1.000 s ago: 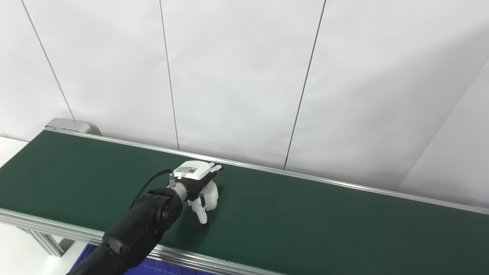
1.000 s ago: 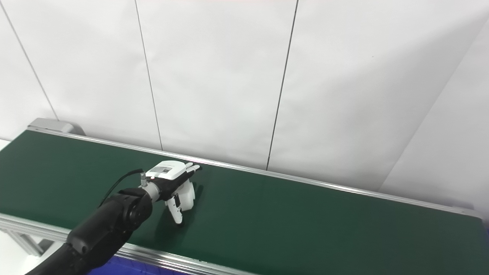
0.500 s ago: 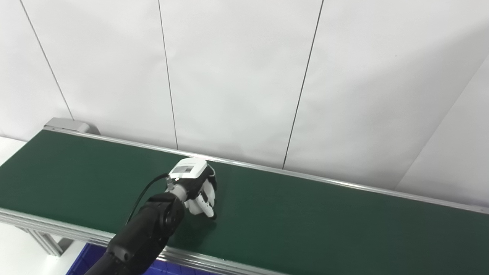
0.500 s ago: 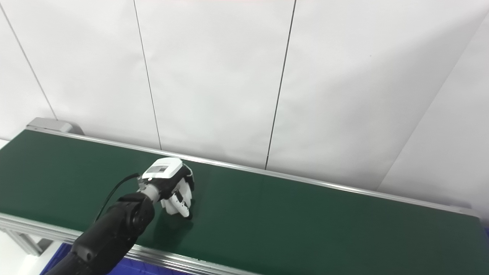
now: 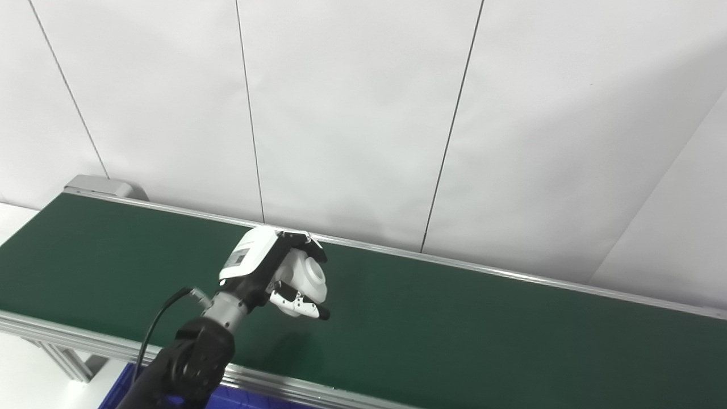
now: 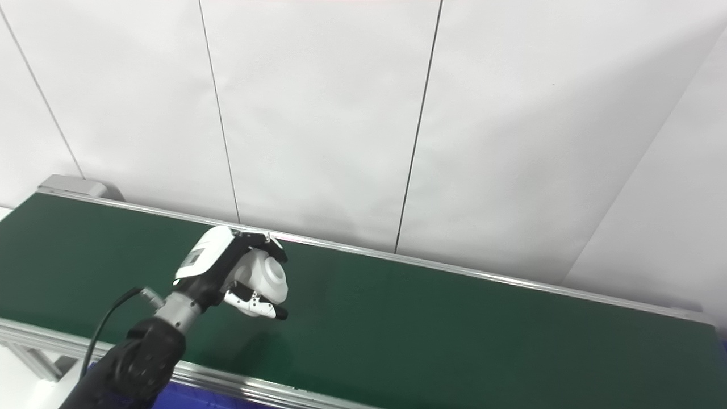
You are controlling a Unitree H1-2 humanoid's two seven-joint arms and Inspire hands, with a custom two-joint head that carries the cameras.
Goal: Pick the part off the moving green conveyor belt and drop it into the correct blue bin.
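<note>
My left hand [image 5: 272, 272] hangs raised above the green conveyor belt [image 5: 454, 324], its fingers shut on a round white part [image 5: 306, 276] with a cylindrical boss facing right. In the right eye view the same white part [image 6: 266, 278] sits inside the left hand [image 6: 230, 272], clear of the belt [image 6: 454, 335], with a shadow on the belt below. The thumb lies under the part and the fingers curl over its top. A strip of blue bin [image 5: 227, 400] shows under the near rail. My right hand is out of view.
The belt's near aluminium rail [image 5: 318, 392] runs along the bottom, the far rail [image 5: 511, 275] along the white panelled wall. A grey end housing [image 5: 105, 186] sits at the belt's far left corner. A black cable [image 5: 162, 318] loops off the left wrist.
The left hand closed around the white part on the belt, then lifted it and tilted back toward me. The part is now off the belt surface.
</note>
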